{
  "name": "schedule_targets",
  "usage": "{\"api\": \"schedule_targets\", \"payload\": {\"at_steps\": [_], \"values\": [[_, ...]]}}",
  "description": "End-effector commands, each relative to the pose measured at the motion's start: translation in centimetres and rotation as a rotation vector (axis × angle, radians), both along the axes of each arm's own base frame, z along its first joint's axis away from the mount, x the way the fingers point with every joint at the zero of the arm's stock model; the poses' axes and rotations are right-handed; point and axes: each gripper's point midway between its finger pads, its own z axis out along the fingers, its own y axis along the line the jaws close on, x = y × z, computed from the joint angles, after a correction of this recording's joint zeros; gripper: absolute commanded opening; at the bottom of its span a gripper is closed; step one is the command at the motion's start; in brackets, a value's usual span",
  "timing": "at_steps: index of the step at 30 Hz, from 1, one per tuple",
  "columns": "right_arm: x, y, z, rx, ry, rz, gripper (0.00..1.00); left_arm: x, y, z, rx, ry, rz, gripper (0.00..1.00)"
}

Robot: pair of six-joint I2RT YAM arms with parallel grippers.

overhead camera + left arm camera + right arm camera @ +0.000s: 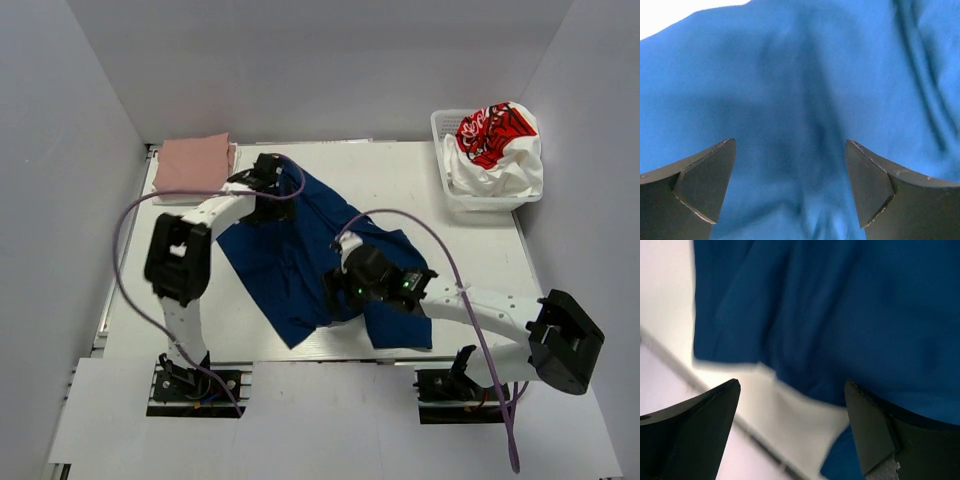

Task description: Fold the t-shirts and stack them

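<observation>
The navy blue t-shirt (300,255) lies spread and wrinkled across the middle of the table. My left gripper (268,190) is open just above its far left part; blue cloth (790,100) fills the left wrist view between the fingers. My right gripper (335,295) is open over the shirt's near edge; the right wrist view shows the blue hem (830,315) and bare table beneath. A folded dusty-pink t-shirt (195,163) lies at the back left. White t-shirts with red print (498,140) are piled in the basket.
The white lattice basket (445,160) stands at the back right corner. Grey walls close the table on three sides. The table's near edge (330,362) runs just in front of the right gripper. Purple cables loop over both arms.
</observation>
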Motion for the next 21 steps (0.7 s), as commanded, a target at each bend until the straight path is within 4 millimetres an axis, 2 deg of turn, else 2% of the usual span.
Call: {"api": "schedule_targets", "payload": {"at_steps": [1,3,4,5,6,7,8,9,10,11,12,13,14,15,16,17,20,21], "values": [[7.1,-2.2,4.1,-0.028,-0.238,-0.268,0.9,-1.9,1.7,6.5,-0.057,-0.17,0.092,1.0],[8.7,-3.1,4.5,-0.054,-0.247,-0.346,0.9,-4.6,1.6,6.1,-0.118,-0.166,0.114,1.0],[9.9,-4.0,3.1,-0.116,-0.238,-0.388,0.9,-5.6,0.8,5.6,-0.18,-0.142,0.112,1.0],[10.8,-4.2,3.5,-0.125,-0.241,-0.419,0.9,-6.4,0.0,5.1,-0.244,-0.119,0.119,1.0],[12.2,-5.4,3.3,-0.131,-0.231,-0.467,0.9,-8.0,-0.4,3.8,-0.283,-0.078,0.101,1.0],[12.5,-5.5,1.5,-0.169,-0.201,-0.463,0.9,-8.5,-2.2,3.7,-0.358,-0.069,0.042,1.0],[14.3,-6.8,1.7,-0.159,-0.195,-0.523,0.9,-10.0,-2.8,2.8,-0.386,-0.038,0.02,1.0],[14.5,-6.8,1.2,-0.147,-0.164,-0.518,0.9,-10.5,-3.2,2.4,-0.41,-0.02,0.015,1.0],[14.7,-6.7,-0.5,-0.159,-0.112,-0.519,0.9,-11.3,-4.3,2.9,-0.446,-0.022,-0.029,1.0],[15.2,-6.5,-0.5,-0.147,-0.098,-0.524,0.9,-12.7,-4.7,1.8,-0.465,0.023,-0.029,1.0],[15.7,-7.1,-2.1,-0.154,-0.046,-0.532,0.9,-13.9,-5.8,2.2,-0.522,0.045,-0.071,1.0],[16.1,-7.3,-2.5,-0.143,-0.037,-0.553,0.9,-14.5,-7.1,2.5,-0.562,0.031,-0.111,1.0],[16.3,-7.7,-3.1,-0.143,-0.014,-0.567,0.9,-16.0,-7.2,1.4,-0.576,0.07,-0.096,1.0],[16.3,-8.2,-4.2,-0.149,0.028,-0.58,0.9,-16.7,-7.3,0.8,-0.577,0.087,-0.093,1.0],[16.3,-8.8,-4.6,-0.148,0.049,-0.606,0.9,-17.3,-6.9,0.0,-0.552,0.105,-0.073,1.0],[15.8,-9.0,-5.2,-0.148,0.075,-0.617,0.9,-17.7,-6.2,-1.3,-0.502,0.119,-0.047,1.0],[14.4,-10.2,-6.4,-0.142,0.138,-0.645,0.9,-19.1,-4.0,-3.2,-0.392,0.19,0.03,1.0],[12.7,-10.8,-7.2,-0.141,0.176,-0.645,0.9,-19.2,-3.1,-3.8,-0.333,0.183,0.055,1.0]]}}
